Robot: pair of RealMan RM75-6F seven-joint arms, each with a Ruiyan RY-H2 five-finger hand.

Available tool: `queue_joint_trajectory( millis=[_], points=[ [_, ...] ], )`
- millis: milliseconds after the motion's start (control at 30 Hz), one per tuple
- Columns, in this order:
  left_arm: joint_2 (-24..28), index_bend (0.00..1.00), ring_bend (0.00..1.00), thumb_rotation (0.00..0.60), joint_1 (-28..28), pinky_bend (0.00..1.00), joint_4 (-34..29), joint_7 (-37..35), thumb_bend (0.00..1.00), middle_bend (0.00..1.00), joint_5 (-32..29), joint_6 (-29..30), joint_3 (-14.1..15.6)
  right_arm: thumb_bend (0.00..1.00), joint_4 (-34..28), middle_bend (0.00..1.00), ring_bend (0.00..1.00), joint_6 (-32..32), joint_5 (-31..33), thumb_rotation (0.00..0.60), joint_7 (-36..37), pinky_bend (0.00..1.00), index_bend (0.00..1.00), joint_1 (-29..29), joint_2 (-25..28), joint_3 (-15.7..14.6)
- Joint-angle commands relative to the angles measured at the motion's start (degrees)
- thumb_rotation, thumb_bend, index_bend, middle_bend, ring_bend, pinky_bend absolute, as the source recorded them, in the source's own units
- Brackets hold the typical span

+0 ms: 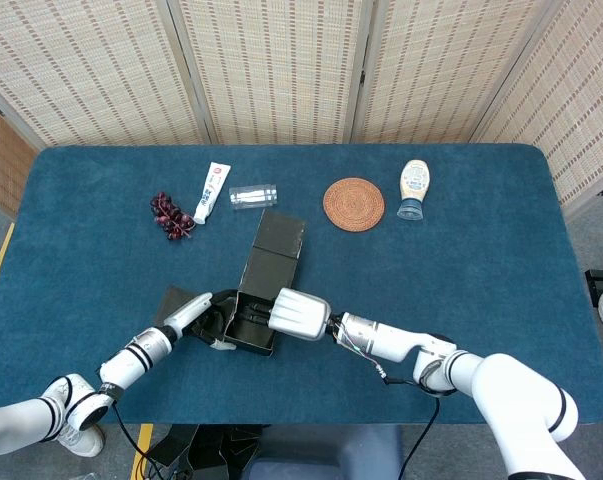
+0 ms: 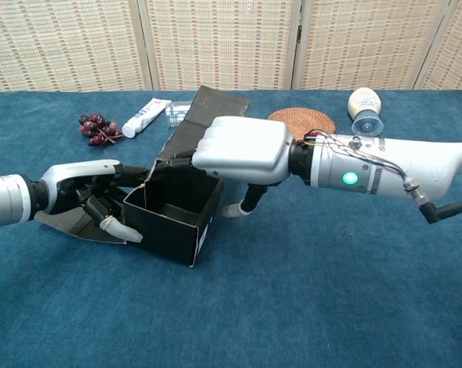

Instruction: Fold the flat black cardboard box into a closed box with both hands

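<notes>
The box [image 2: 173, 218] is sitting open on the near left of the table [image 2: 330, 291], with the left hand [image 2: 93, 201] gripping its left wall to steady it while the right hand [image 2: 242, 149], fingers curled over the right wall, is holding that side up.

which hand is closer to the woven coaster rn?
Right. The right hand sits at the black box's right edge, below the coaster; the left hand is at the box's left side.
</notes>
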Motion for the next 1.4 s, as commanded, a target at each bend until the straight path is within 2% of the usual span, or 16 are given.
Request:
queue_joint_trajectory(
  millis=[33,133,267,333,533,700,833,967,1100,1400],
  points=[
    [-0.5,0.18,0.57,0.600,1.1,0.79,-0.6,2.5,0.10,0.21,-1.9,0.9,-1.3,0.19,-4.1,0.21,0.70,1.2,2.0,0.600,-1.1,0.82,0.09,-2.0,2.2,1.7],
    [-1.2,0.15,0.56,0.600,2.9,0.79,-1.9,7.3,0.09,0.19,-5.4,2.5,-3.4,0.17,-9.9,0.20,0.68,2.0,4.4,0.600,-2.1,0.82,0.08,-4.0,5.2,3.2],
    [-0.9,0.04,0.44,0.600,4.2,0.79,-4.9,15.7,0.10,0.03,-9.3,2.7,-4.9,0.15,-17.2,0.19,0.67,1.9,7.5,0.600,-3.5,0.82,0.06,-6.5,9.4,4.6],
    [-0.2,0.01,0.41,0.600,4.5,0.79,-6.9,19.3,0.10,0.01,-11.2,2.3,-5.5,0.15,-20.1,0.18,0.67,1.1,8.8,0.600,-4.1,0.82,0.04,-7.2,11.4,5.0],
    [3.3,0.00,0.32,0.600,6.0,0.76,-14.2,31.5,0.10,0.00,-16.3,3.1,-6.5,0.13,-27.3,0.16,0.65,0.9,12.6,0.600,-5.7,0.82,0.00,-10.3,15.6,6.6],
    [7.0,0.00,0.30,0.600,7.7,0.72,-20.7,42.4,0.10,0.00,-20.2,5.7,-6.6,0.10,-36.2,0.15,0.64,-1.3,19.4,0.600,-7.2,0.82,0.00,-13.8,19.2,7.6],
    [10.2,0.00,0.30,0.600,9.3,0.72,-25.9,48.8,0.10,0.00,-21.8,8.6,-6.6,0.06,-43.8,0.15,0.64,-3.6,26.1,0.600,-5.5,0.82,0.00,-16.7,21.2,8.0],
    [12.5,0.00,0.30,0.600,11.3,0.72,-28.9,52.9,0.10,0.00,-21.4,12.6,-6.5,0.01,-49.6,0.14,0.63,-6.1,33.6,0.600,-2.1,0.84,0.00,-19.0,21.4,9.1],
    [14.0,0.00,0.30,0.600,13.5,0.72,-30.4,55.0,0.10,0.00,-20.4,16.4,-6.5,0.00,-53.2,0.06,0.63,-9.7,41.0,0.600,0.1,0.86,0.00,-19.9,20.8,10.3],
    [17.6,0.00,0.30,0.600,17.0,0.72,-32.9,51.1,0.09,0.00,-17.8,18.5,-6.9,0.00,-51.4,0.03,0.62,-14.8,53.0,0.600,-0.1,0.89,0.00,-18.8,12.7,13.6]
  ],
)
